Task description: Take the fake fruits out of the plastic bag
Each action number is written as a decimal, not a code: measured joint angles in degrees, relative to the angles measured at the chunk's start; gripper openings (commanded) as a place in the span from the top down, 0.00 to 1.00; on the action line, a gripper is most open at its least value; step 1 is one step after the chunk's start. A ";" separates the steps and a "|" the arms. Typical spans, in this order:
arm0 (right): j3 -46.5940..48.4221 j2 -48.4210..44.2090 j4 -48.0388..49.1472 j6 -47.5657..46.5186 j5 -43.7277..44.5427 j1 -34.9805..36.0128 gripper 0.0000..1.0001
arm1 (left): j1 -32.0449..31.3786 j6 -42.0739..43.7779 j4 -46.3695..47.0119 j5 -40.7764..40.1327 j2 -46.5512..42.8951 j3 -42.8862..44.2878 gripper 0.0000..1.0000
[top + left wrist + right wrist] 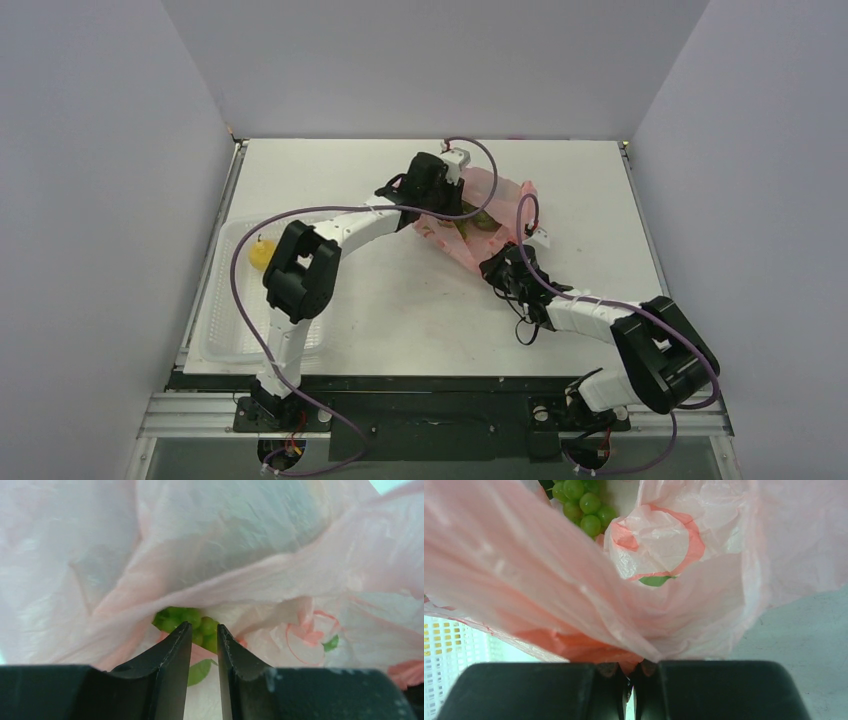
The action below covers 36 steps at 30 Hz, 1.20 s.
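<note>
Plain grey walls point(100, 200) enclose a white table point(400, 310) on three sides.

Your left gripper point(204, 626) is pushed into the mouth of the pink plastic bag point(505, 190). Its fingers point(170, 650) stand a narrow gap apart. Nothing is clamped between them; grapes, film and a green printed mark show through the gap. The light green grape bunch point(175, 616) lies inside the bag, just beyond the fingertips and partly under a fold of film. Whether the tips touch it cannot be told.

Your right gripper point(629, 669) is closed tight on the bag's near edge, with a bunched pleat of pink film pinched between its fingers. From that grip the film fans up and away, and the grape bunch shows ahead and slightly to the left, deeper in the bag.

A clear tray point(225, 330) sits well to the left of the left gripper, at the table's left edge. One yellow fruit point(260, 254) lies in its far end, partly hidden by the left arm.
</note>
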 measured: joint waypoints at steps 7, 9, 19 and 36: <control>0.00 -0.26 -0.11 -0.20 0.00 0.00 1.00 | 0.13 -10.32 -1.66 -8.46 0.94 2.86 0.74; 0.02 -0.26 -0.11 -0.20 0.00 0.00 1.00 | 0.22 -16.57 1.62 -9.99 0.90 0.85 0.74; 0.02 -1.53 -0.79 -0.61 0.00 -0.04 1.00 | 0.92 -46.25 18.23 -11.98 4.68 -5.09 0.66; 0.00 -3.08 -0.81 -1.14 -0.07 -1.68 1.00 | -1.42 -59.30 17.73 -25.16 4.79 -8.46 0.66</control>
